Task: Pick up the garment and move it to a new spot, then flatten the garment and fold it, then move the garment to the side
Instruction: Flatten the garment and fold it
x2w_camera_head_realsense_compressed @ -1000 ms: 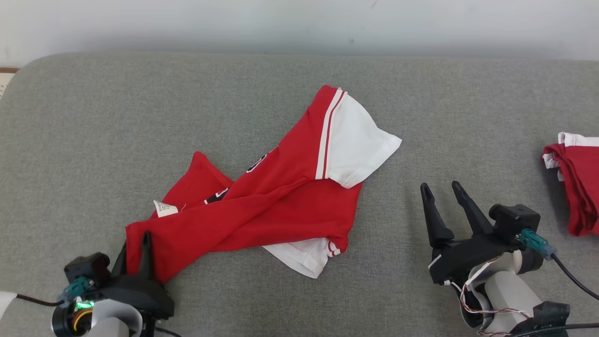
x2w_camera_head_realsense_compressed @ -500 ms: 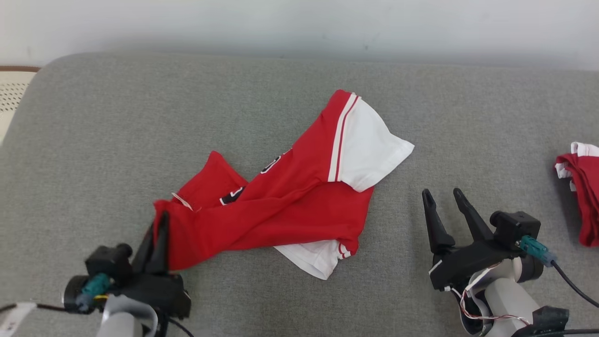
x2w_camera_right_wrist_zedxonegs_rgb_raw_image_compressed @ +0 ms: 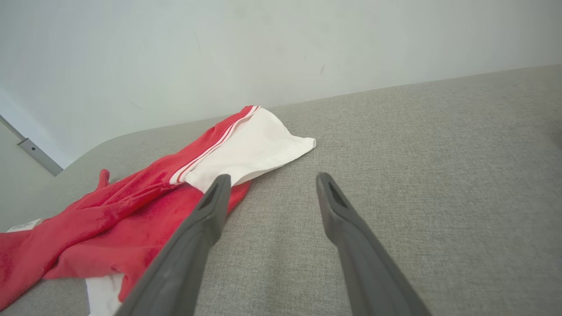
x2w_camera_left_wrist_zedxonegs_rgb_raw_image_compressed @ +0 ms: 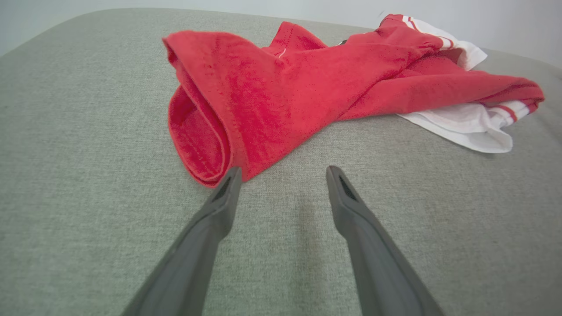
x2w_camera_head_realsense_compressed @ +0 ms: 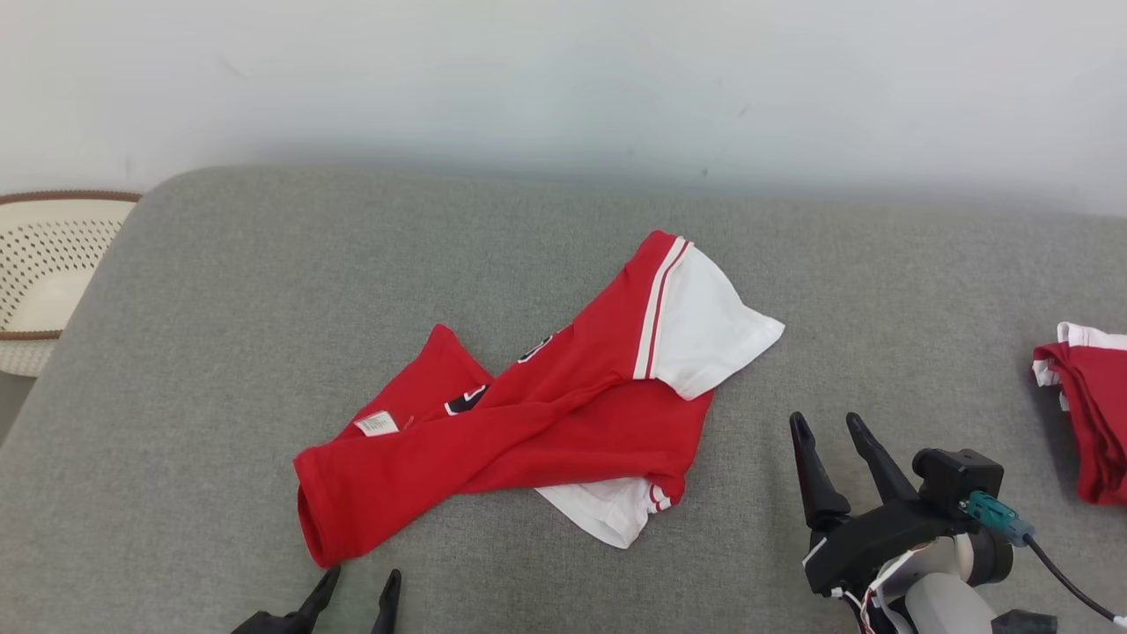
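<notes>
The garment [x2w_camera_head_realsense_compressed: 528,423], a red shirt with white sleeves, lies crumpled in the middle of the grey cushion [x2w_camera_head_realsense_compressed: 264,291], its long axis running diagonally from a folded red end at the near left to a white sleeve at the far right. The left gripper [x2w_camera_head_realsense_compressed: 362,574], fingers spread and empty, stands just in front of that red end, so I judge it the nearer arm. The right gripper [x2w_camera_head_realsense_compressed: 825,421], also spread and empty, is apart on the sleeve side.

Perforated basket [x2w_camera_head_realsense_compressed: 53,251] beside grey sofa [x2w_camera_head_realsense_compressed: 264,291]; second red garment [x2w_camera_head_realsense_compressed: 1092,423] far right
</notes>
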Controlling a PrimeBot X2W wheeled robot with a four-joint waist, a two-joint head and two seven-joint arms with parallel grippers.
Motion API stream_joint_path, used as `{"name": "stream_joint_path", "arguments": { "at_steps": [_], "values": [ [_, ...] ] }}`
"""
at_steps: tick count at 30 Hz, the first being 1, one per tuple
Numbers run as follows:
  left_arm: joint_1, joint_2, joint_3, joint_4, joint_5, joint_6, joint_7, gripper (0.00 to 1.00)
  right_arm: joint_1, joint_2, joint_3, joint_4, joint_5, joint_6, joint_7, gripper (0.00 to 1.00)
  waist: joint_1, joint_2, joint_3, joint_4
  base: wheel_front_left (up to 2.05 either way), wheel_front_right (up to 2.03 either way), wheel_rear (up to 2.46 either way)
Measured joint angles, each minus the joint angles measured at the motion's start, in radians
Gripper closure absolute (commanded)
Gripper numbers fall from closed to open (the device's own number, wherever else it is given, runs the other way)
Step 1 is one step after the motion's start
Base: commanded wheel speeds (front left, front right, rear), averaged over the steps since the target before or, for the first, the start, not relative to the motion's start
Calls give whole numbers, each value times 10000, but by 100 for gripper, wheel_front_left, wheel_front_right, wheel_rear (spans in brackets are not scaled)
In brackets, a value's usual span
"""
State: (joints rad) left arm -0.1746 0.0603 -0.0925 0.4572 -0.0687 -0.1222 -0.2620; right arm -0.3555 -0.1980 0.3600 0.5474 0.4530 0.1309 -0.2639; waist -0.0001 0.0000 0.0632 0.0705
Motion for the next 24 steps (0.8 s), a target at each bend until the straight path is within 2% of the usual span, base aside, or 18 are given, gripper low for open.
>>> {"name": "stream_joint_path", "arguments": {
  "at_steps": [7,13,24],
  "values": [
    [-4,-6,349,-71,-98,-10,0,0,166,-132,-23,2,40,0,0,0,-1,0,-277,46,0,0,0],
    [-831,2,928,98,-171,-17,0,0,81,-136,90,-88,35,0,-2,0,0,0,-98,-89,0,0,0],
    [-2318,151,1814,1622,-182,171,0,0,-249,-224,121,-128,36,0,0,0,2,1,450,-541,0,0,0]
  ]
}}
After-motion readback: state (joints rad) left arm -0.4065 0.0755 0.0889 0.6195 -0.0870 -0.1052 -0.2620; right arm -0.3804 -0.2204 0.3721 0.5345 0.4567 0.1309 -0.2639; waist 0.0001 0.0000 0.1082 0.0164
